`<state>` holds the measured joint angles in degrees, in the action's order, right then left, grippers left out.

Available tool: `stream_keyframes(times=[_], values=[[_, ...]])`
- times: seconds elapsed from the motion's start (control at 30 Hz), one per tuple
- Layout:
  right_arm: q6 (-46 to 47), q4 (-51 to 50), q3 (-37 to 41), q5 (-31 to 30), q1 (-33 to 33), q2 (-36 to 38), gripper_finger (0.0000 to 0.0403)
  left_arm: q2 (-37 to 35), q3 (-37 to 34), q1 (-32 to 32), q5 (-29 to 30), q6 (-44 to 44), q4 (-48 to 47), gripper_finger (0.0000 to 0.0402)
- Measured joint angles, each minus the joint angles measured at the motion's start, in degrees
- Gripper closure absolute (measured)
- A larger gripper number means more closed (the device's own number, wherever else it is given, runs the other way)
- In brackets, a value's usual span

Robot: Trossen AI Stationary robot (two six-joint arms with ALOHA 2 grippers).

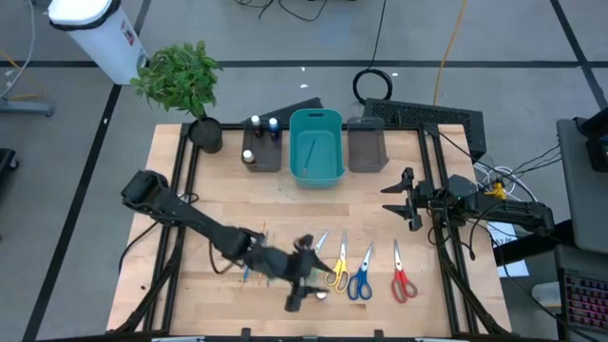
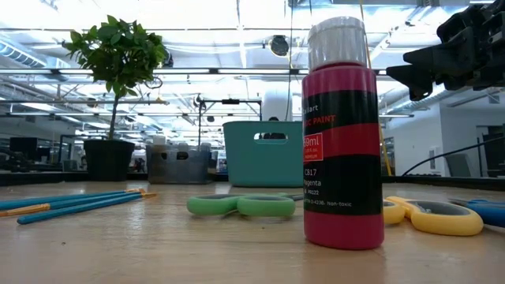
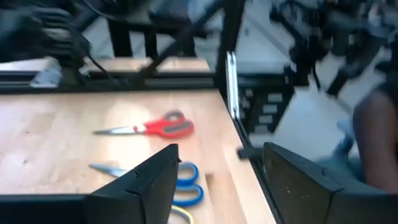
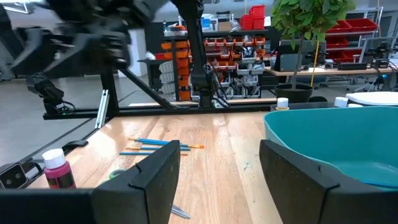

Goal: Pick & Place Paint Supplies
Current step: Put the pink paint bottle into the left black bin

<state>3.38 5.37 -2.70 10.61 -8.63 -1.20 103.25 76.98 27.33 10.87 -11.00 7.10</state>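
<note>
Low view: magenta paint bottle (image 2: pixel 343 134) with a white cap stands upright near the table's (image 1: pixel 285 204) front edge, free of the left end effector (image 1: pixel 302 285), whose fingers are spread. Right end effector (image 1: pixel 399 198) hovers, released, bare wood around

The left gripper (image 1: pixel 302 285) is hanging well above the table's near edge with its fingers parted and nothing between them. Well below it, the magenta paint bottle (image 2: pixel 342 134) is standing upright. Right of the gripper, the green scissors (image 2: pixel 241 206), yellow scissors (image 1: pixel 337 269), blue scissors (image 1: pixel 360 278) and red scissors (image 1: pixel 402 281) are lying in a close row, leaving only narrow strips of wood. On the gripper's other side, the brushes (image 2: pixel 71 202) are lying flat. Ahead of it, bare table (image 1: pixel 285 204) is stretching open up to the teal bin (image 1: pixel 315 145) and grey bins (image 1: pixel 366 147). The right gripper (image 1: pixel 407 198) is hovering well apart, over open wood.
</note>
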Motion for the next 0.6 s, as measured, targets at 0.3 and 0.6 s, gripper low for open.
stream_keyframes(times=[0.3,0.6], values=[[0.0,0.0,0.0,0.0,-0.01,-0.01,0.019,8.02,12.66,0.92,-0.33,5.08,-18.22,0.0065],[0.0,0.0,0.0,0.0,-0.01,0.01,0.019,8.17,10.81,0.85,-1.22,4.74,-20.66,0.0056]])
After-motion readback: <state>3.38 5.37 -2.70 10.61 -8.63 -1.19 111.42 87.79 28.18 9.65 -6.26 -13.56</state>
